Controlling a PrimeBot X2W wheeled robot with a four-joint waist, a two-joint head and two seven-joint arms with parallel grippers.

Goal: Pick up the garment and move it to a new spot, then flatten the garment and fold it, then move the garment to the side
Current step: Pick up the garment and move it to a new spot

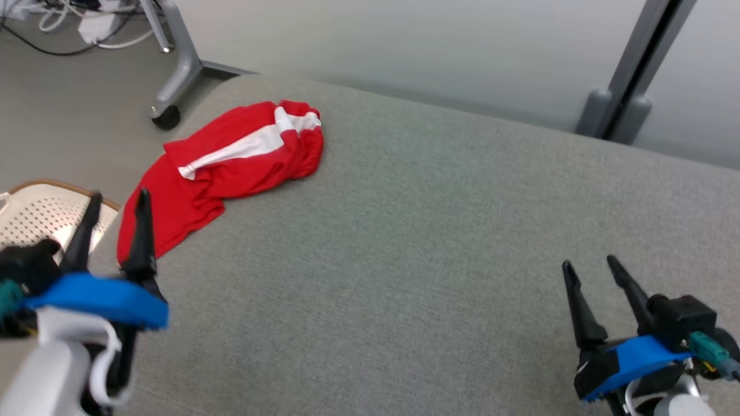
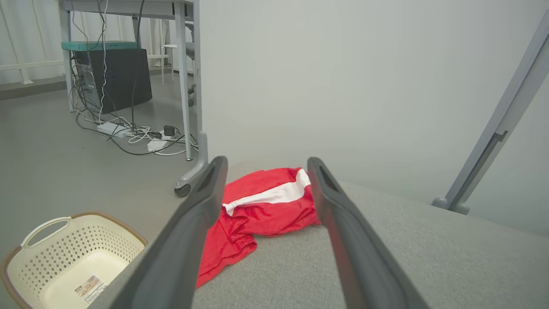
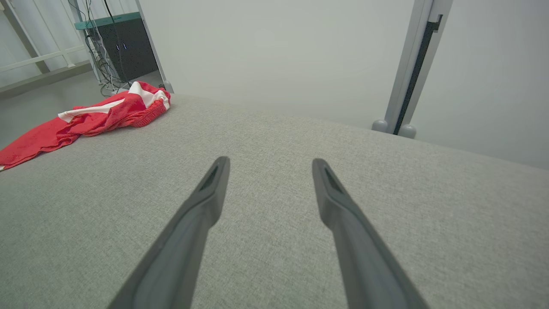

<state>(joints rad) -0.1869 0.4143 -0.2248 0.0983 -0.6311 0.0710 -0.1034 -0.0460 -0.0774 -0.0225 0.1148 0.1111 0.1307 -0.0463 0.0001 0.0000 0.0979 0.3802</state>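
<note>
Red garment [image 1: 231, 167] lies bunched at the far-left corner of the grey cushion [image 1: 439, 242], one end over the edge; left gripper [image 1: 119, 195], near it, and right gripper [image 1: 589, 262], well apart, both gape empty, so the left should pinch a raised fold.

Surface [image 1: 451, 248]: grey woven upholstery, flat, far-left corner rounded, pale wall close behind far edge.
On it: one garment [image 1: 231, 167], red with white stripe, crumpled, at far-left corner; lower end spread thin along left edge.
Floor [image 1: 69, 115]: grey, left of surface. On it: pale perforated basket [image 1: 34, 222] just beside left edge; wheeled frame leg [image 1: 182, 81] near far-left corner; cables [image 2: 141, 139] beyond.
</note>
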